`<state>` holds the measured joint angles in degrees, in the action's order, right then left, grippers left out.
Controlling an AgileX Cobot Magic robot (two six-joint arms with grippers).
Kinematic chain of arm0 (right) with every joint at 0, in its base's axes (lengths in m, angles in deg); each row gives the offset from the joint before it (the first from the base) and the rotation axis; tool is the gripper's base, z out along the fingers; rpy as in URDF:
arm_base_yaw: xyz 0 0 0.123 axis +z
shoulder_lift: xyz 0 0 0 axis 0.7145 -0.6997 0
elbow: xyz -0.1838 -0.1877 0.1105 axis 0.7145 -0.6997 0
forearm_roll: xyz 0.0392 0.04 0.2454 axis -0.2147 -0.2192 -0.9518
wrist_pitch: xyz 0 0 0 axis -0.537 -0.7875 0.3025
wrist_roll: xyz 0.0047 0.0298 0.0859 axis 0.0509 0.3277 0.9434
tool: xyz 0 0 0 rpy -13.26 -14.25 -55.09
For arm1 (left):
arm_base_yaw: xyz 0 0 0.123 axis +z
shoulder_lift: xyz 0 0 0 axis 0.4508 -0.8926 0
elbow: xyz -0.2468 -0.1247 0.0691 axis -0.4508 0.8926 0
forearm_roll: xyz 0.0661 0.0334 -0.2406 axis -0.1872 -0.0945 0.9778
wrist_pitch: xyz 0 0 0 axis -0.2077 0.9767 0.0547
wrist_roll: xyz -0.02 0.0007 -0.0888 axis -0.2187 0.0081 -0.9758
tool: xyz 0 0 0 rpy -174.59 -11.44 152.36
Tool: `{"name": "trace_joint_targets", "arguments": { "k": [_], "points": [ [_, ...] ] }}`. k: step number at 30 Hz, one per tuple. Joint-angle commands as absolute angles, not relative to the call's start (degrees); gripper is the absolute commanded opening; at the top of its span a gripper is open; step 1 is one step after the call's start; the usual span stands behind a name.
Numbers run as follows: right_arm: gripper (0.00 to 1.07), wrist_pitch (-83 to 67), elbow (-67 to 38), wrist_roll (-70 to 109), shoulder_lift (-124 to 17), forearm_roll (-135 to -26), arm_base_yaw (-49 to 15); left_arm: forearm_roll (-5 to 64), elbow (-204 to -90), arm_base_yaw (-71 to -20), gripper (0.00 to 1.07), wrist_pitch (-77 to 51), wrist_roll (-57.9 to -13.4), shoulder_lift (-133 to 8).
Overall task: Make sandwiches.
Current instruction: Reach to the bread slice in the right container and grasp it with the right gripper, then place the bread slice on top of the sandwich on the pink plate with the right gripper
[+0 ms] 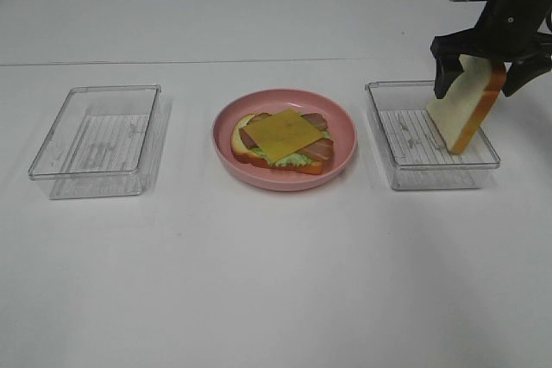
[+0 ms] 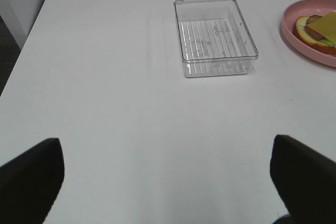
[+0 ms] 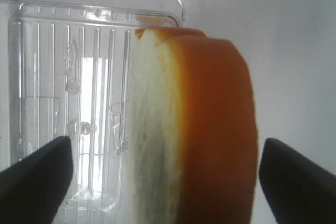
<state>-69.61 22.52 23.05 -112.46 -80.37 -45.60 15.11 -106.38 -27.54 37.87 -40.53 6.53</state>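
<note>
Black left gripper (image 2: 165, 145) fingers sit closest to the left wrist camera, spread wide apart over bare white table (image 1: 259, 282), holding nothing.

Black right gripper (image 3: 165, 144) fingers likewise fill the near corners of the right wrist view. They are spread on either side of a toy white bread slice with orange-brown crust (image 3: 199, 129). There is a clear gap on one side and almost none on the crust side, so it is not pinched. In the exterior view this gripper (image 1: 477, 84) hangs at the upper right of the frame, straddling the top of the bread slice (image 1: 466, 114).

Containers:
- Clear plastic rectangular tray on the right (image 1: 378, 127): holds the bread slice, which stands on edge and tilted, its lower end on the ribbed floor near the far right wall. Nothing else is in it. The right wrist view shows the same tray (image 3: 52, 77) under the slice.
- Round pink plate (image 1: 341, 157), centre of the frame: holds the part-built sandwich (image 1: 285, 137). Bottom bread slice, ruffled green lettuce, reddish-brown bacon strips, and a yellow cheese square (image 1: 283, 134) on top, lying flat and rotated like a diamond. No top slice on it.
- Clear plastic rectangular tray on the left (image 1: 52, 140): empty, only the ribbed floor shows. It also appears in the left wrist view (image 2: 218, 35), with the plate (image 2: 299, 38) and sandwich (image 2: 317, 30) cut off at the frame edge.

Trays and plate stand in a row, well apart from one another.
</note>
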Motion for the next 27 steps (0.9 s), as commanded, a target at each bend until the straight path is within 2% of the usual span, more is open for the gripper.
{"name": "trace_joint_targets", "arguments": {
  "k": [1, 2, 3, 4, 5, 6, 8, 15, 23, 27],
  "points": [
    [0.75, -69.32, 22.75, 22.19, -112.52, -80.37, -45.71, 15.51, -106.21, -27.43, 1.00, 37.64, -40.76, 7.62],
    [0.64, -69.32, 22.75, 22.19, -112.40, -80.37, -45.71, 15.51, -106.21, -27.43, 1.00, 37.64, -40.76, 7.62],
    [0.41, -69.44, 23.09, 22.19, -112.40, -80.37, -45.71, 15.51, -106.21, -27.43, 1.00, 37.64, -40.76, 7.62],
    [0.41, -69.44, 23.09, 22.19, -112.40, -80.37, -45.71, 15.51, -106.21, -27.43, 1.00, 37.64, -40.76, 7.62],
    [0.27, -69.73, 23.38, 22.30, -112.40, -80.37, -45.71, 15.51, -106.21, -27.43, 1.00, 37.64, -40.76, 7.62],
    [0.03, -70.13, 23.72, 22.42, -112.23, -80.37, -45.71, 15.51, -106.21, -27.43, 1.00, 37.64, -40.76, 7.62],
    [0.00, -71.44, 24.53, 22.19, -112.11, -80.37, -45.60, 15.51, -106.21, -27.43, 1.00, 37.64, -40.76, 7.62],
    [0.00, -75.91, 27.73, 22.19, -111.20, -82.72, -45.54, 15.51, -106.21, -27.43, 1.00, 37.64, -40.76, 7.62],
    [0.00, -77.23, 29.00, 17.95, -106.27, -93.89, -44.91, 15.51, -106.21, -27.43, 1.00, 37.64, -40.76, 7.62],
    [0.00, -76.94, 29.00, 16.00, -104.38, -97.90, -42.16, 15.51, -106.21, -27.43, 1.00, 37.64, -40.76, 7.62]
  ]
}}
